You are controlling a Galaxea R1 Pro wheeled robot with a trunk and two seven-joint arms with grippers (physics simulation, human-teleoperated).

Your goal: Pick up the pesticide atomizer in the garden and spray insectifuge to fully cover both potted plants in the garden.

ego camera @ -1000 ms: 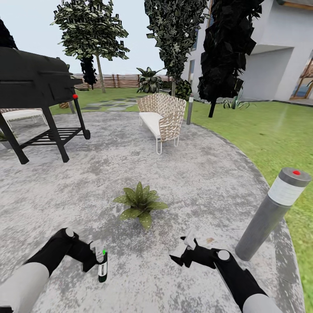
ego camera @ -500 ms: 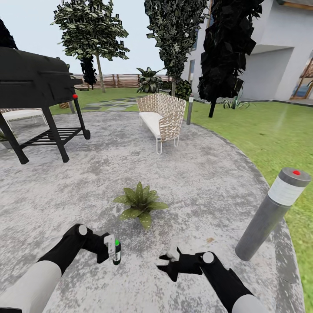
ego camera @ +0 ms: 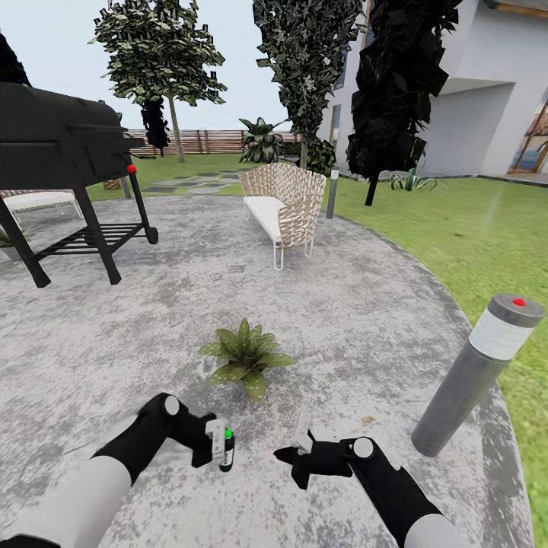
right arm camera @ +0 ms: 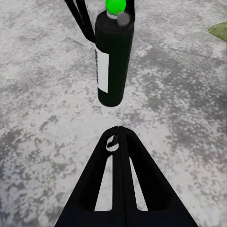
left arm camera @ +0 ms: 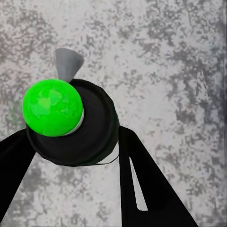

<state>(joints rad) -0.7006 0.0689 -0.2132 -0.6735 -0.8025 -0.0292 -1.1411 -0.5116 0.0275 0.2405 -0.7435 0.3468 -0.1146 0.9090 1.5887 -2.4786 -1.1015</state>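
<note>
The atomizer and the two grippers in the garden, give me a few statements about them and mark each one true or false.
1. The left gripper holds the pesticide atomizer off the stone patio. True.
2. The right gripper is clamped on the atomizer. False: its fingers are together on nothing, and the bottle hangs apart, ahead of it in the right wrist view.
3. A potted plant sits on the patio ahead of both grippers. True.
4. The atomizer lies on its side on the lawn. False: it is upright in the left gripper, over the stone.
5. The grey bollard lamp stands to the robot's left. False: it stands to the right, at the patio's edge.
</note>
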